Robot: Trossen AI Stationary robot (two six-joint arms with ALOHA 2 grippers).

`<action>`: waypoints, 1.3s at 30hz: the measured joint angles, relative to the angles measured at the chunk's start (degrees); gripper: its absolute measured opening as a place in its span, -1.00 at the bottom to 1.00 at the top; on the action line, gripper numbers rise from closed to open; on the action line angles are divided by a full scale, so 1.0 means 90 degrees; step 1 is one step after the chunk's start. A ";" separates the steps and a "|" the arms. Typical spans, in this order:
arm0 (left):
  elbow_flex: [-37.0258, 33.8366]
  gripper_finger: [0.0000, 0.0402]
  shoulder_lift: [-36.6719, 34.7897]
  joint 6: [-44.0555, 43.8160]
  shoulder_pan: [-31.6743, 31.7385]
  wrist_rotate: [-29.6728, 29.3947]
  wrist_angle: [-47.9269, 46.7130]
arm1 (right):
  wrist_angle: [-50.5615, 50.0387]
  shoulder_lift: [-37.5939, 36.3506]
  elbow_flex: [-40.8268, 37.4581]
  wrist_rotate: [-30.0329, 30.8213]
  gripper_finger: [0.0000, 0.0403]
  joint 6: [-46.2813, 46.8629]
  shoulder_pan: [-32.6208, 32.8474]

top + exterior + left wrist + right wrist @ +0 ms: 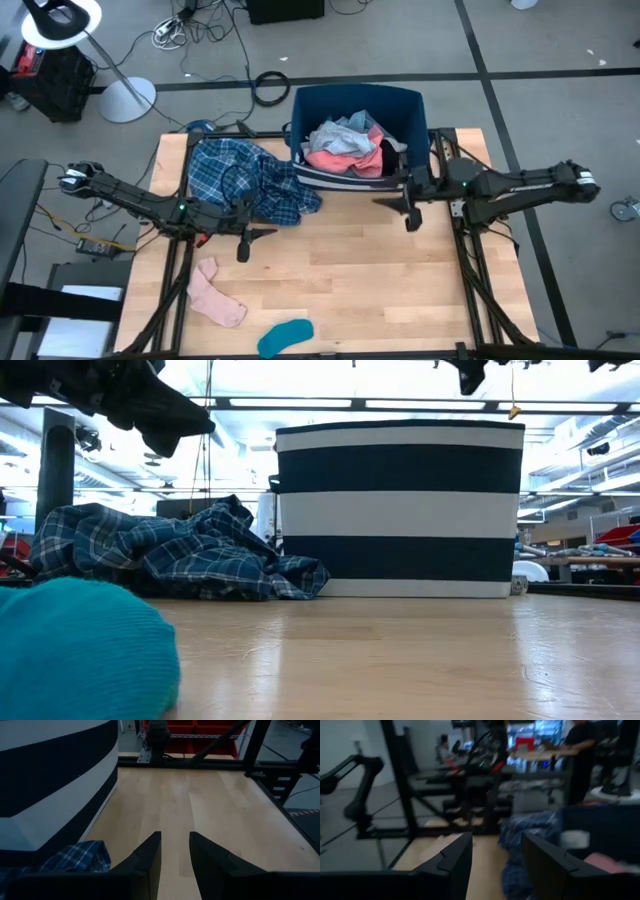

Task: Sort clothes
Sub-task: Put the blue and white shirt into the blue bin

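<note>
The blue plaid shirt [245, 180] lies crumpled on the table's far left, its edge against the striped dark blue bin [415, 105]. It also shows in the low view [170, 550]. White, grey, pink and black pieces [345, 148] lie heaped in the bin. A pink sock [218, 298] and a teal sock [285, 337] lie flat near the front edge. My left gripper [252, 238] hovers open and empty just in front of the shirt, above bare wood [175, 855]. My right gripper [400, 212] is open and empty beside the bin's near right corner, pointing toward the table's left [496, 855].
The bin [400, 510] stands at the far middle of the table. Bare wood [380, 280] lies between the two grippers and toward the front right. The black frame rails [470, 270] run along the table's sides. A person [580, 750] stands in the room beyond the table.
</note>
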 joint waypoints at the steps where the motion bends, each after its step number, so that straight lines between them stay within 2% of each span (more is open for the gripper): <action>1: 0.0000 -0.47 0.0000 0.0000 0.0000 -0.0052 -0.0045 | -0.0127 -0.0020 -0.0002 0.0055 -0.15 0.0068 0.0152; 5: 0.0000 -0.47 0.0001 -0.0024 0.0000 -0.0102 -0.0114 | -0.0315 0.0041 -0.0002 0.0549 -0.15 0.0237 0.0888; 10: 0.0000 -0.47 0.0000 -0.0201 0.0000 -0.0104 -0.0097 | -0.0339 0.0440 -0.0002 0.1529 -0.15 0.0266 0.1804; 13: 0.0000 -0.47 0.0000 -0.0328 0.0000 -0.0106 -0.0146 | -0.0360 0.0849 -0.0002 0.2059 -0.15 0.0433 0.2099; 17: 0.0000 -0.47 0.0000 -0.0338 0.0000 -0.0107 -0.0206 | -0.0358 0.1466 -0.0002 0.2509 -0.15 0.0726 0.2147; 24: 0.0000 -0.47 -0.0007 -0.0338 0.0000 -0.0151 -0.0204 | -0.0111 0.2365 -0.0002 0.2556 -0.15 0.1112 0.1842; 31: 0.0002 -0.47 -0.0046 -0.0333 0.0000 -0.0341 -0.0312 | 0.0509 0.3109 0.0000 0.2532 -0.15 0.1569 0.1880; 36: 0.0002 -0.47 -0.0310 -0.0519 0.0000 -0.1261 -0.1116 | 0.0555 0.3537 0.0000 0.2520 -0.15 0.1616 0.1915; 39: 0.0002 -0.47 -0.0512 -0.0605 0.0003 -0.1530 -0.1207 | 0.0579 0.3722 0.0000 0.2522 -0.15 0.1767 0.1911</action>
